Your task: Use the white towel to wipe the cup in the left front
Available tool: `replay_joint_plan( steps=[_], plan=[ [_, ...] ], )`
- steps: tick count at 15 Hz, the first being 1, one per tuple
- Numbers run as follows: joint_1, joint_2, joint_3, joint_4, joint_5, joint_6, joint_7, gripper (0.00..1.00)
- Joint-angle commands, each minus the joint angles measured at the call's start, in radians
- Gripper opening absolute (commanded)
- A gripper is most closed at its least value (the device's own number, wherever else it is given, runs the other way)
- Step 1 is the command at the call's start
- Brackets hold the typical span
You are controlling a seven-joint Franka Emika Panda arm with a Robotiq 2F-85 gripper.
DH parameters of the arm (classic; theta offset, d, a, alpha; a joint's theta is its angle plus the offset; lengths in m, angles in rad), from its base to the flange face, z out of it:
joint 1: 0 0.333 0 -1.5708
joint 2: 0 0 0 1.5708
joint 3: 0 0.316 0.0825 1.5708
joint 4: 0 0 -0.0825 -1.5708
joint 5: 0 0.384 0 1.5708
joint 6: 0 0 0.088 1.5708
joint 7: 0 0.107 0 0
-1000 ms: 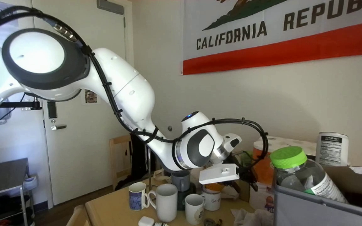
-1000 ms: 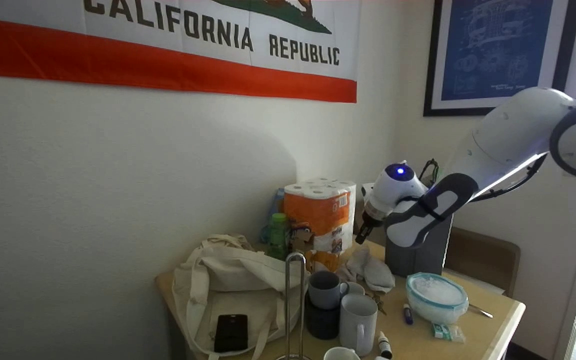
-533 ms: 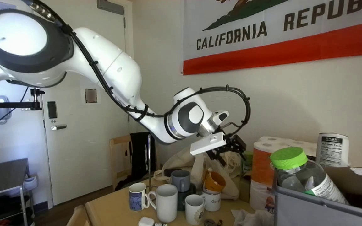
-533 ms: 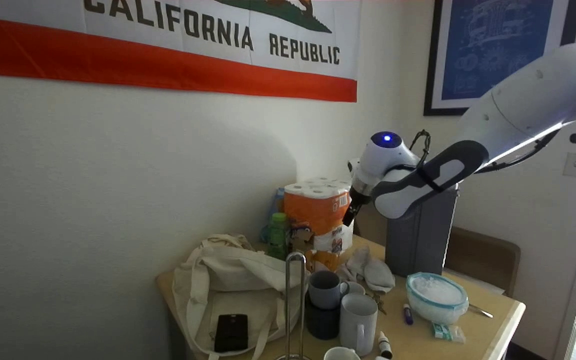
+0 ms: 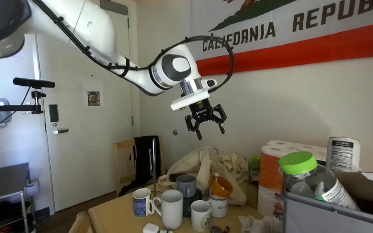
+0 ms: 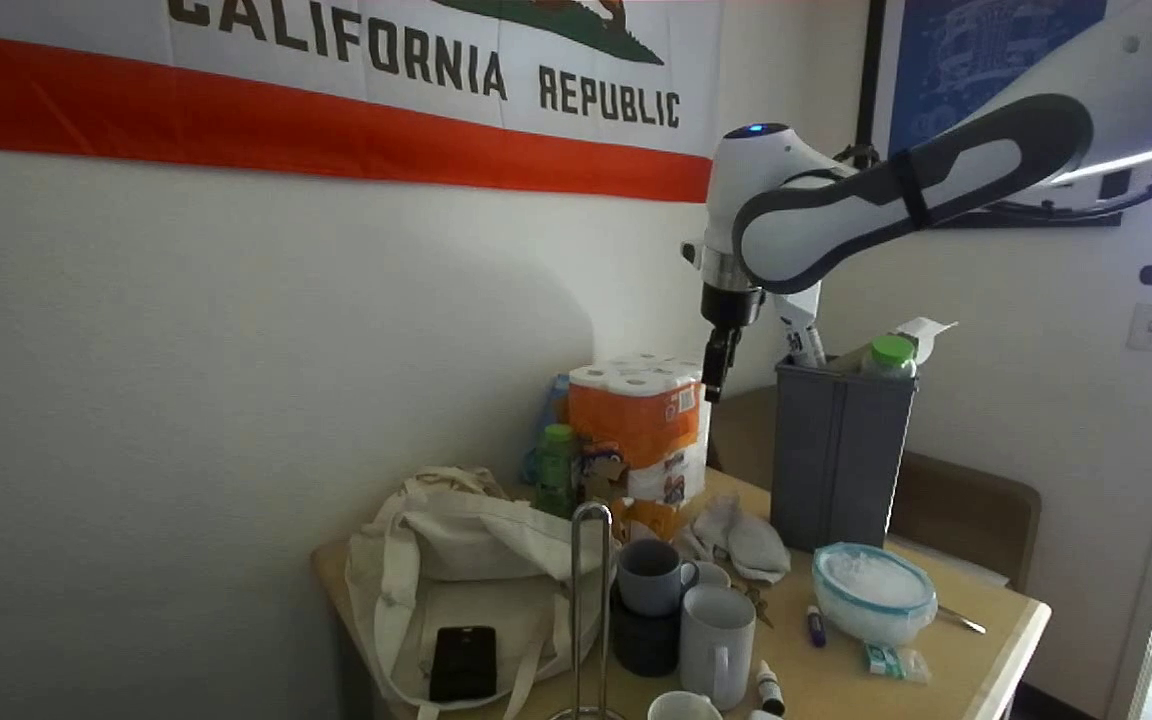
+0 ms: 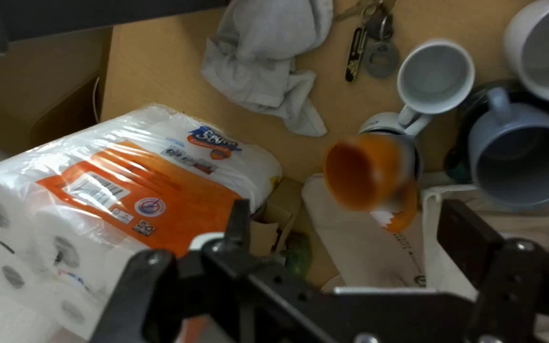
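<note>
In an exterior view, the white towel (image 5: 261, 225) is cut off by the edge; in the wrist view, the orange cup (image 7: 364, 174) is partly blurred.

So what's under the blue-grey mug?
The blue-grey mug stands on a dark round thing, whose side shows in an exterior view. The mug covers most of that thing's top, so I can't tell whether it's open or lidded.
</note>
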Motion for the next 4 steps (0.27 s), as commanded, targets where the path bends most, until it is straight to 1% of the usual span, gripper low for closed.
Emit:
replay_joint_plan(
  steps=[1,4],
  plan=[
    [-0.058,-0.053,0.061,0.032,0.053,-0.164,-0.119,1.0],
    [-0.087,-0.084,0.076,0.024,0.079,-0.21,-0.188,1.0]
  ],
)
